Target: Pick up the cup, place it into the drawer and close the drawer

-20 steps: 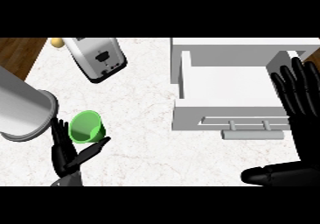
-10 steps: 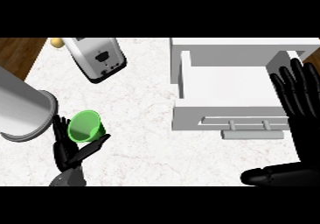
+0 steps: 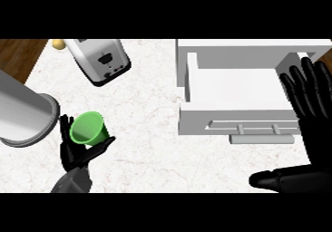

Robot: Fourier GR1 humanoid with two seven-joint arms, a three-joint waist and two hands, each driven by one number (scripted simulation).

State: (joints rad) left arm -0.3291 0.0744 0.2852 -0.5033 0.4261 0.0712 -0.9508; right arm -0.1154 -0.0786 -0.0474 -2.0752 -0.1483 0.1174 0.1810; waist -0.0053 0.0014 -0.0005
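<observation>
A green cup [image 3: 88,128] sits tilted at my left hand [image 3: 77,153] at the lower left of the counter, its open mouth facing up toward me. The fingers and thumb are still open on either side of it. The white drawer [image 3: 239,86] stands pulled open at the right with nothing inside, its handle [image 3: 252,129] on the near front. My right hand [image 3: 314,99] is open with fingers straight, held over the drawer's right edge, apart from the cup.
A large grey cylinder [image 3: 18,113] lies just left of the cup, close to my left hand. A toaster [image 3: 101,61] sits at the back, a small yellow thing [image 3: 58,44] beside it. The marble counter [image 3: 148,149] ends at the left.
The left hand and the green cup have crept very slightly upward in view. The right hand and the drawer have not moved.
</observation>
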